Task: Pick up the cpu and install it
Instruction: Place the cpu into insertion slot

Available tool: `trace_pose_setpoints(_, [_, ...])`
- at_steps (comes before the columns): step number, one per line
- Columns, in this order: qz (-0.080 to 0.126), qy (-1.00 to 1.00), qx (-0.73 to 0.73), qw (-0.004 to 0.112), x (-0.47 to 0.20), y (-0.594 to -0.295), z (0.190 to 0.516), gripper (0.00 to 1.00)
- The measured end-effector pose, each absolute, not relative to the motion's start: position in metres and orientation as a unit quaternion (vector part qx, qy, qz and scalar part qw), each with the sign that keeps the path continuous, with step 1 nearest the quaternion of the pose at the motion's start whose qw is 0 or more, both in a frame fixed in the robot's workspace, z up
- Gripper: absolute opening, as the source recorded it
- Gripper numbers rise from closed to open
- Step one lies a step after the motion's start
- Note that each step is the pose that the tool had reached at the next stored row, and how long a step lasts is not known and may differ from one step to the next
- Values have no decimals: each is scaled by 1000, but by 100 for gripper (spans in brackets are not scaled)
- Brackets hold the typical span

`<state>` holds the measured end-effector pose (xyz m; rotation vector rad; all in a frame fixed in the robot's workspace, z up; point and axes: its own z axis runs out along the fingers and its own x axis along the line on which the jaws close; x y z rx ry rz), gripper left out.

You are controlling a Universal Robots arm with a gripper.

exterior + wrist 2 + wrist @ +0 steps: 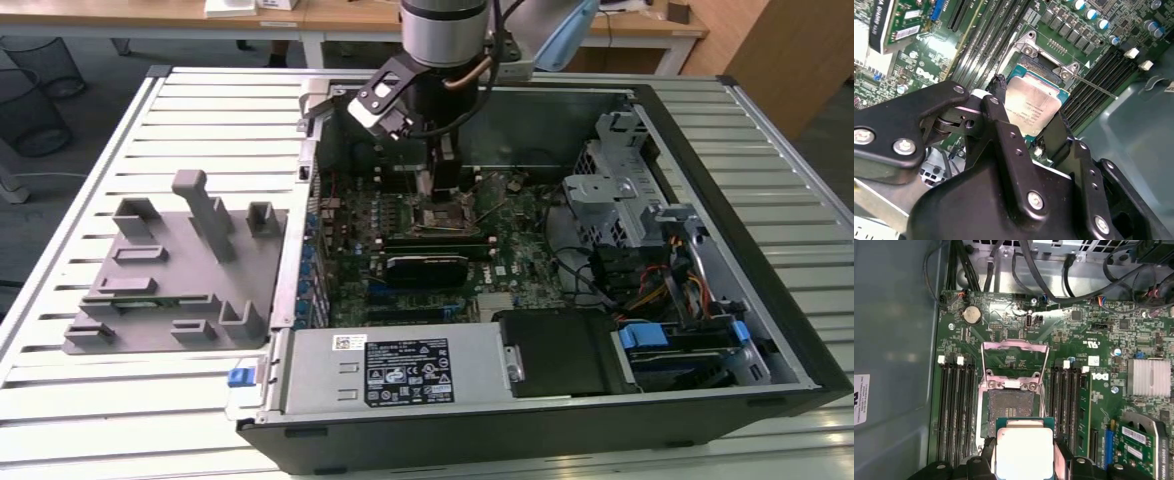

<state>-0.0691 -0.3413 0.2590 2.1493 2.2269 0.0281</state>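
Observation:
The cpu (1031,107), a flat square chip with a pale silvery top, sits between my gripper's (1029,112) two black fingers, which are shut on its opposite edges. In the first wrist view the cpu (1024,450) hangs just above the near edge of the open socket (1009,410), tilted little if at all. The socket's metal load frame (1014,357) is flipped up and back. In the exterior view my gripper (445,190) reaches down into the open computer case, right over the socket (447,215) on the green motherboard (521,255).
Memory slots (956,410) flank the socket on both sides. A silver heatsink (1149,377) and black cables (1094,270) lie further off. The case wall (894,340) stands close by. Outside the case, a grey fixture block (174,270) rests on the slatted table (80,150).

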Motion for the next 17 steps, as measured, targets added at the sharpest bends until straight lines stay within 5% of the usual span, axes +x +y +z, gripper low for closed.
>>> trace_pose_setpoints(17, [8,719,694,24,-66,-339,242,54])
